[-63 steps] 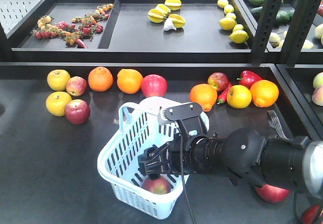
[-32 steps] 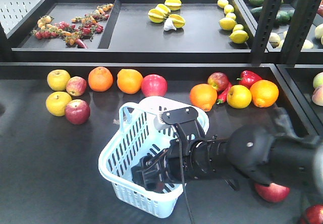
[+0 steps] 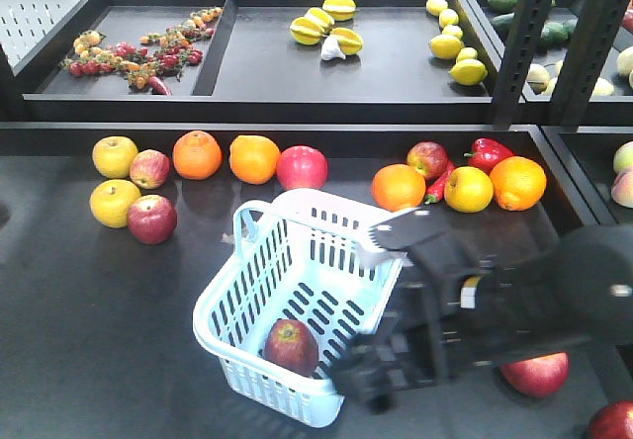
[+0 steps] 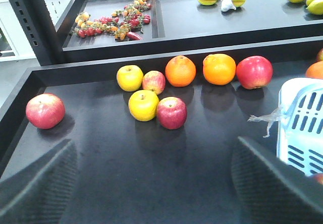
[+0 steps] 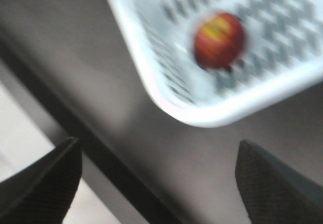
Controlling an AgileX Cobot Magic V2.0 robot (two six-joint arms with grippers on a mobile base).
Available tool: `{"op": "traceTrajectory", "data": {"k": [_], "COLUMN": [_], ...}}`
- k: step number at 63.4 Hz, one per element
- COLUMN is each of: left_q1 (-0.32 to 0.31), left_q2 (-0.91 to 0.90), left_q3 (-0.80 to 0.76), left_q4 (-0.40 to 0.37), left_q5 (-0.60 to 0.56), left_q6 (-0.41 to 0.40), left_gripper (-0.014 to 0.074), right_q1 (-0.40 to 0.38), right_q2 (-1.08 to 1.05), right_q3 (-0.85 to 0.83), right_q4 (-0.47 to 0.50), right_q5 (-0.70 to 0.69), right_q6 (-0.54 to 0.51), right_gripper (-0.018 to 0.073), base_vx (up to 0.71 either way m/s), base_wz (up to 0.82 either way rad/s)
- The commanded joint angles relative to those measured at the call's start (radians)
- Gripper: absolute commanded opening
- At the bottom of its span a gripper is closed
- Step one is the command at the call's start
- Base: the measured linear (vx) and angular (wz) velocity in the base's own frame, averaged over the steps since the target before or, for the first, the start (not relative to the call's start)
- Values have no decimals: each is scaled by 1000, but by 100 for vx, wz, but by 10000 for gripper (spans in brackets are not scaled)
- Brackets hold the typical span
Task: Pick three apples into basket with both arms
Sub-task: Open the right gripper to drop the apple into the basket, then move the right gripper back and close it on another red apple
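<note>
Apples: one of three done, two left, by my reading.

Front view: first apple (image 3: 291,346) lies in basket (image 3: 316,198), near corner. Likely next: left apple (image 3: 151,219) on table (image 3: 79,340), and right apple (image 3: 535,373), half hidden under right arm (image 3: 554,301). Right pincer (image 3: 371,380) blurred, state unreadable.

Left wrist view: left pincer (image 4: 154,148) spread wide, holding nothing; left apple (image 4: 171,112) ahead.

Right wrist view: right pincer (image 5: 159,146) spread, holding nothing; first apple (image 5: 219,40) and basket (image 5: 212,119) blurred.

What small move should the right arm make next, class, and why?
Probably swing the right arm to the red apple lying beside it: its jaws stand open and empty outside the basket, which holds only one apple.
</note>
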Motion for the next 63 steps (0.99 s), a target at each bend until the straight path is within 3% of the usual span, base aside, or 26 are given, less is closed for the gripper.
{"op": "traceTrajectory", "data": {"k": [1,11,38,46,63], "left_q1": [-1,-1,-1,-1,-1], "left_q2": [6,6,6,6,6], "left_q3": [-26,-26,-26,-26,-26], "left_q4": [12,12,12,12,12], "left_q5": [-62,-62,-62,-62,-62], "left_q6": [-8,-8,-8,-8,-8], "left_gripper": [589,589,589,589,589], "right_q1": [-54,-171,-557,-597,-597], "right_q2": [-50,-53,1,71,211], "right_q3": [-27,-27,-27,-27,-27], "right_q4": [-173,-304,-386,-386,-392], "right_q5": [59,144,150,124,35], "right_q6": [100,119,106,105,104], "right_gripper": [589,589,589,589,589], "base_vx": [0,0,0,0,0], "base_wz": [0,0,0,0,0]}}
